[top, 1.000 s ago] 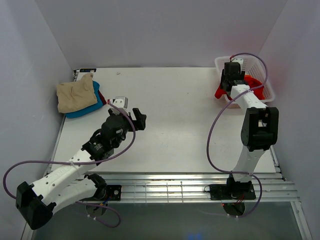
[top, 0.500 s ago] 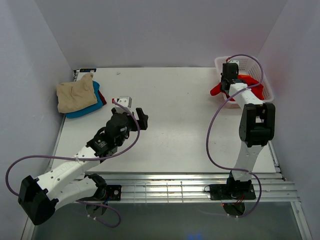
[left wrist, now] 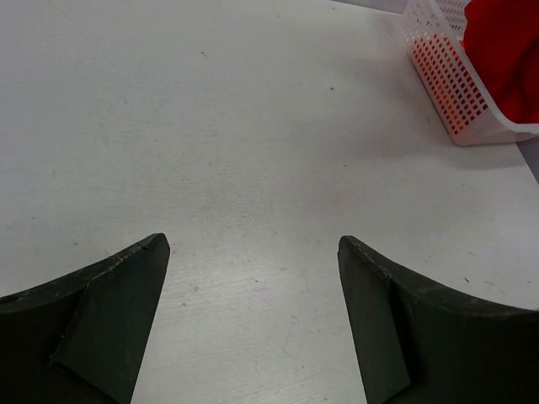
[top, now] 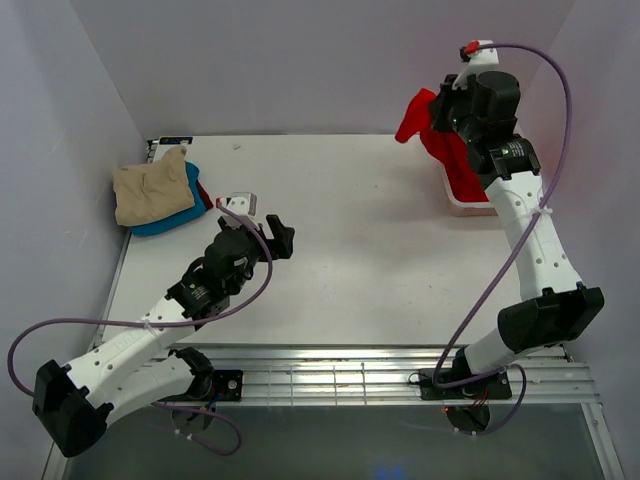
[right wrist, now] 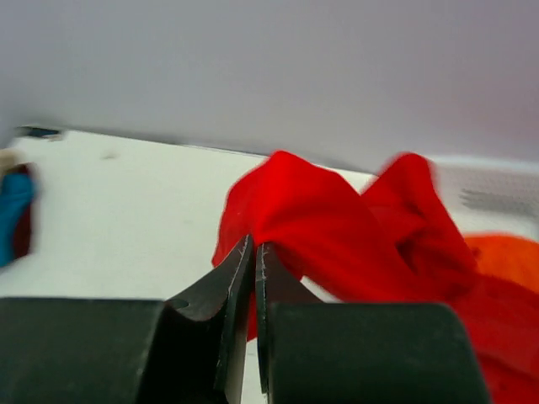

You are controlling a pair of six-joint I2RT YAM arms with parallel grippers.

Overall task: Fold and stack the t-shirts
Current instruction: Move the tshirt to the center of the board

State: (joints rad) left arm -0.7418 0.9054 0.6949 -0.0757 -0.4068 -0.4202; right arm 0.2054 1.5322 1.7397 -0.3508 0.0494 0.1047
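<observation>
Lifted high above the basket (left wrist: 442,80) at the upper right of the top view, your right end effector (right wrist: 254,248) is now clamped on the bright red t-shirt (top: 445,145), which hangs toward the basket, ready for the bench (top: 350,230); your left end effector (left wrist: 253,252) waits, fingers apart.

You had a plain white counter (top: 370,230) boxed in on three sides: a back wall (top: 300,60), a left wall (top: 50,150) and a right wall (top: 600,120), all the same pale lilac-grey panels. Along the counter's near edge ran a slotted metal rail (top: 340,372). Below that sat a darker grey-green strip (top: 350,445), couldn't tell if it was floor. Light was soft and even, with faint scuffs showing on the counter top.
</observation>
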